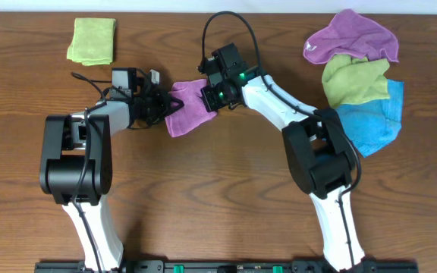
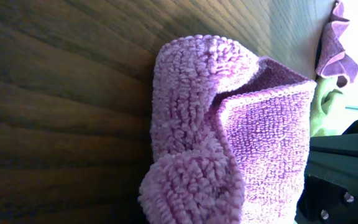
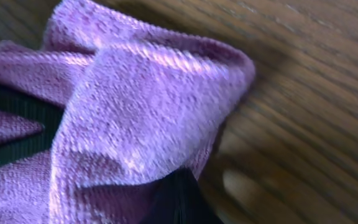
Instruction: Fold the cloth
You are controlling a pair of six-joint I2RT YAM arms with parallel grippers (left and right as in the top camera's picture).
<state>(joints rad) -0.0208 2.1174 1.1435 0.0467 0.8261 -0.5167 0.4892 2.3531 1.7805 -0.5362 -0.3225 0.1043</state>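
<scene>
Progress: the cloth is lying near the middle of the table, slightly toward 12 o'clock. It's looking bunched and doubled over rather than flat. I'm reading that as a fold under way, not finished.

The left wrist view is showing a rolled lip over a flatter layer, with edges not lining up. Still needing doing, by my judgement: squaring the edges, laying it flat, letting go.

- **Left gripper**: working at the cloth's 9 o'clock edge, jaws closed, likely pinching that edge.
- **Right gripper**: working at the 2 o'clock corner, jaws closed, fabric draping across its view, so likely pinching too.

Spare cloths are sitting at the table's 2 o'clock and a folded green cloth at 10 o'clock, both well apart.
</scene>
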